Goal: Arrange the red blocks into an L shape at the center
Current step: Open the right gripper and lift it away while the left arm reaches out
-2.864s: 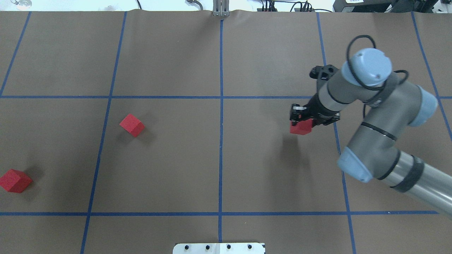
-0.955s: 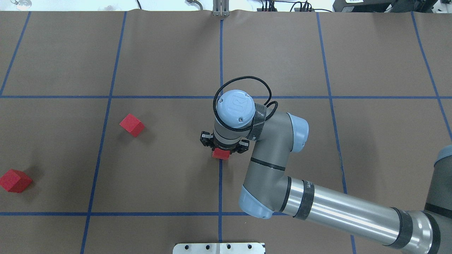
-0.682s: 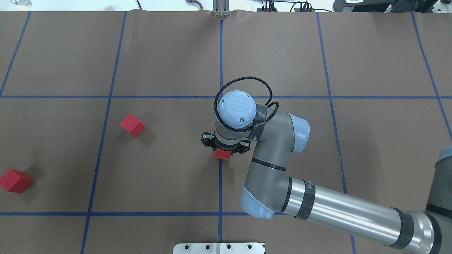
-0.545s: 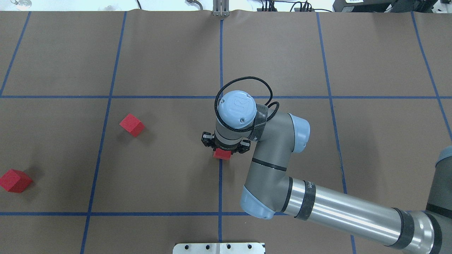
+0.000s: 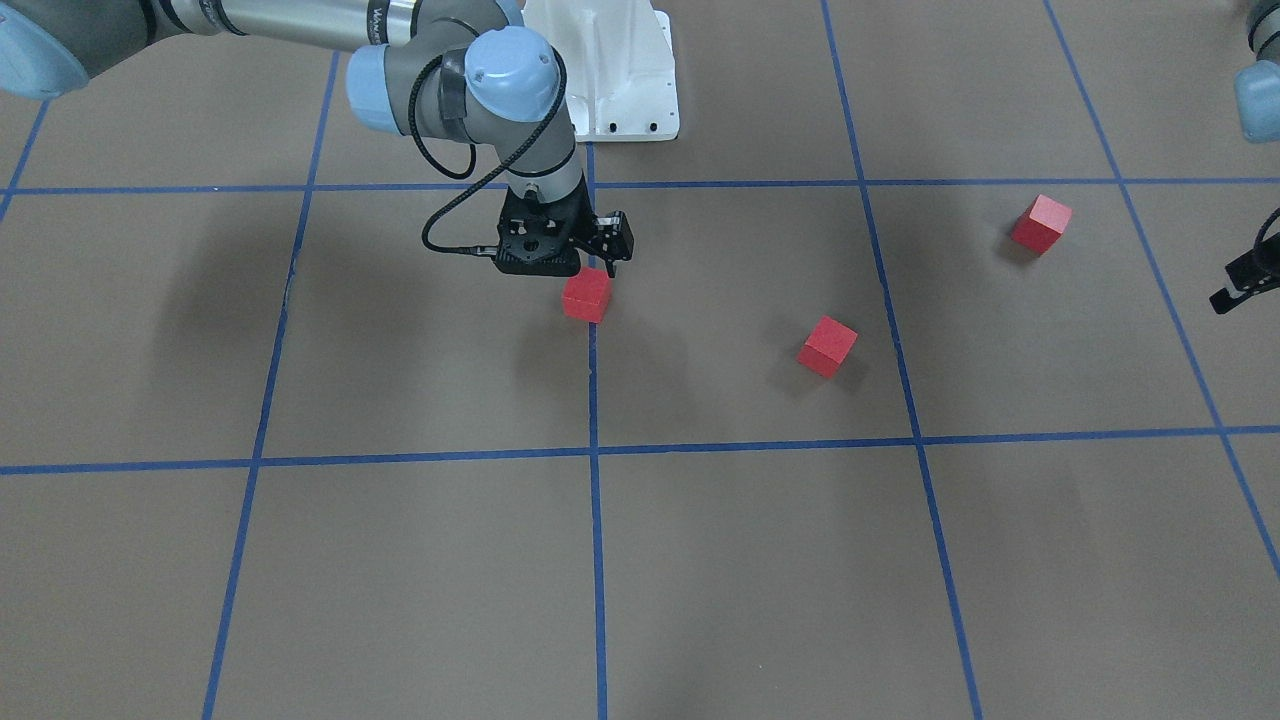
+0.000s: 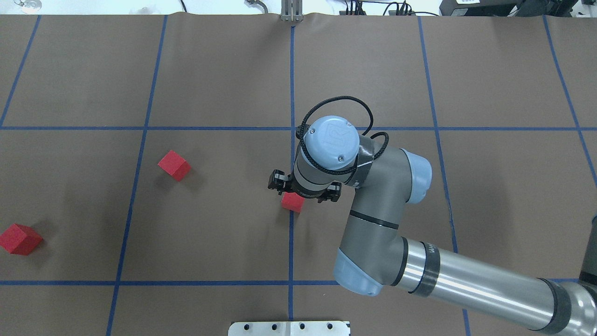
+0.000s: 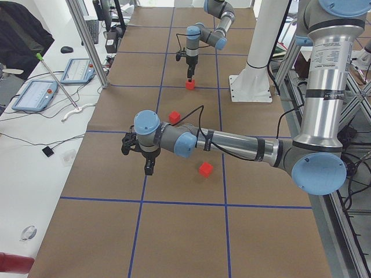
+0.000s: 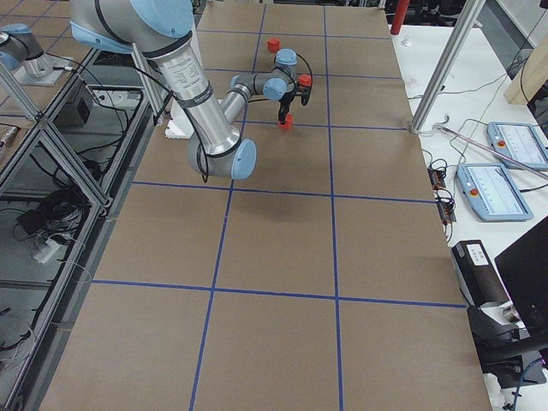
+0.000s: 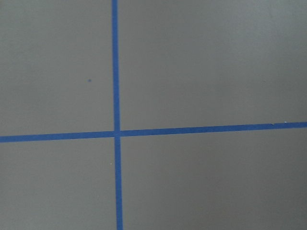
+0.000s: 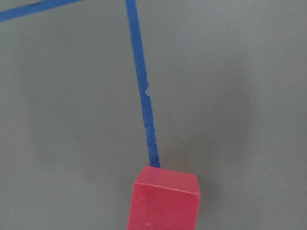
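One red block [image 6: 292, 203] sits on the brown table on the centre blue line; it also shows in the front view [image 5: 586, 295] and at the bottom of the right wrist view [image 10: 165, 201]. My right gripper [image 6: 304, 190] hovers just above it, open and empty, apart from the block. Two more red blocks lie to the left: one mid-left [image 6: 174, 165] [image 5: 827, 346], one near the left edge [image 6: 20, 239] [image 5: 1040, 223]. My left gripper [image 5: 1240, 280] shows only partly at the front view's right edge; I cannot tell whether it is open or shut.
Blue tape lines [image 6: 291, 242] divide the brown table cover into large squares. A white base plate [image 6: 289, 328] sits at the near edge. My left arm [image 7: 232, 142] reaches over the table's left end. Tablets and cables lie off the table's far side [image 7: 35, 95].
My right arm carried the block from the right to the centre line. It has now let go and lifted, shifting slightly right. The block stays on the table.
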`<state>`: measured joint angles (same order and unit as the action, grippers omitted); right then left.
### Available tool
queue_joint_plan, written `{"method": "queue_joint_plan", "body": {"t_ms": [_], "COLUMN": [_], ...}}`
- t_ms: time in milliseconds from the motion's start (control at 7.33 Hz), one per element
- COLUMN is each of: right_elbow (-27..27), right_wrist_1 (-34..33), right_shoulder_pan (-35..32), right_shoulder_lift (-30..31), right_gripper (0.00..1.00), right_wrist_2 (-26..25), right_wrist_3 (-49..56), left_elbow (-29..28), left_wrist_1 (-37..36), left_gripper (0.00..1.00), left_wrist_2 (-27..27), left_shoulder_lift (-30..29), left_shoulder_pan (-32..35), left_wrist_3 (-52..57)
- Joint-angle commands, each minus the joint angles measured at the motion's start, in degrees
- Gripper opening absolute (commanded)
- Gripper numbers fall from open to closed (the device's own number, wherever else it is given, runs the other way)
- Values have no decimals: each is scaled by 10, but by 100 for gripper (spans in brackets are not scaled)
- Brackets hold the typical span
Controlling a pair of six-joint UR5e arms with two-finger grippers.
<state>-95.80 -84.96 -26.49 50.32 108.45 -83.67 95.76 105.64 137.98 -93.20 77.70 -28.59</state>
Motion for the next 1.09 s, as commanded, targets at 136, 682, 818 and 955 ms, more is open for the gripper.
{"method": "queue_joint_plan", "body": {"t_ms": [136, 682, 818, 955], "right_elbow": [-113, -148, -148, -146], "right_wrist_1": [-17, -12, -10, -9], "right_shoulder_pan": [-57, -123, -129, -132], "right_shoulder_lift": [66, 143, 159, 173], "right_gripper": [100, 100, 100, 100], "right_wrist_2": [18, 76, 76, 72], "right_wrist_3": [2, 76, 107, 131], "left_elbow": [0, 20, 18, 14], "left_wrist_1": [73, 73, 72, 70], "left_gripper": [100, 100, 100, 100], "left_wrist_2": [-34, -64, -124, -169], "left_shoulder_lift": [-73, -117, -129, -134], "left_shoulder_pan": [-146, -235, -276, -314], "left_wrist_3": [-393, -653, -717, -735]}}
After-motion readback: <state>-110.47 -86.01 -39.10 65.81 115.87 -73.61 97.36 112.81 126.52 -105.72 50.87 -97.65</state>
